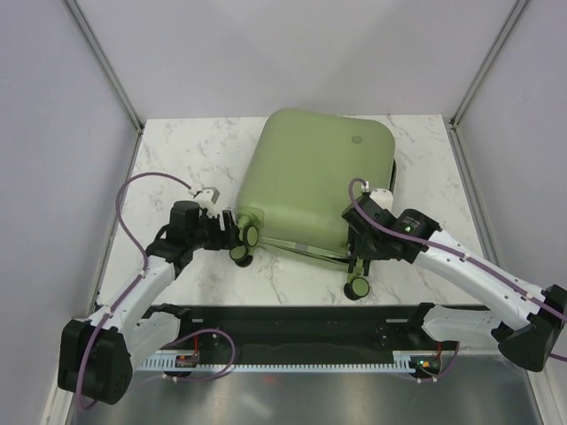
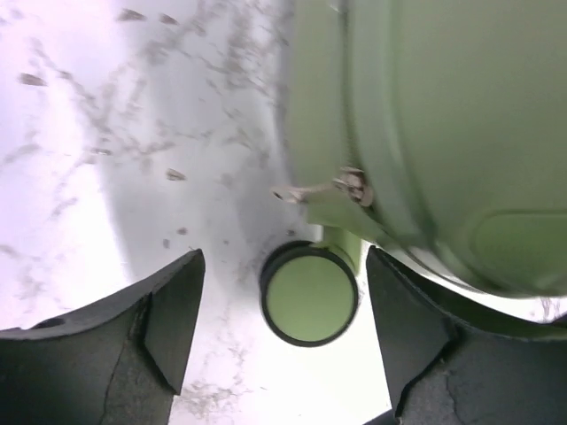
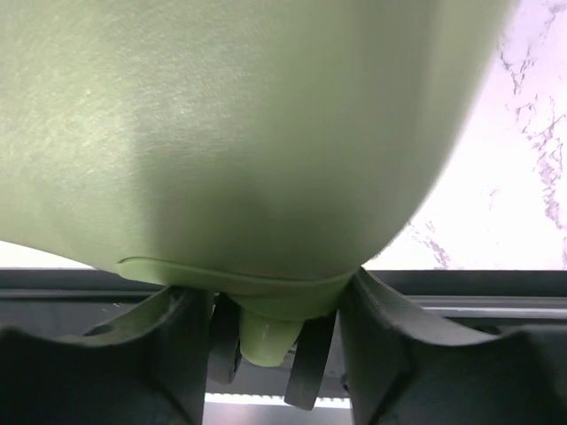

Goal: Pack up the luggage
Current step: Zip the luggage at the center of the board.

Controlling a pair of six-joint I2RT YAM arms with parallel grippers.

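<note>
Marble-patterned table (image 1: 177, 159) carries the whole scene. On the left side the left gripper (image 2: 283, 261) lies low at the near-left corner of the luggage (image 1: 310, 177), its jaws well apart and holding nothing. A green-faced caster (image 2: 310, 295) sits between the fingers with bare table showing on either side of it. Just above that wheel a small metal zipper pull (image 2: 323, 188) sticks out from the seam.

The sage-green case lies flat in the middle of the table with its lid down, logo side up and wheels toward the arms. I can't make out from here whether the zip is run round.

On the right side the right gripper (image 3: 275, 292) is tucked under the near-right corner. Its fingers (image 3: 399, 354) flank the caster mount (image 3: 266, 341) so closely that I cannot tell whether they are pinching it or only bracketing it.

To my eye the packing itself is done and the closing step is in hand. The right arm looks placed to steady the case. The left would next need to lift off the wheel, line up on that thin pull tab and nip it squarely. It is a small, floppy target and easy to miss.
</note>
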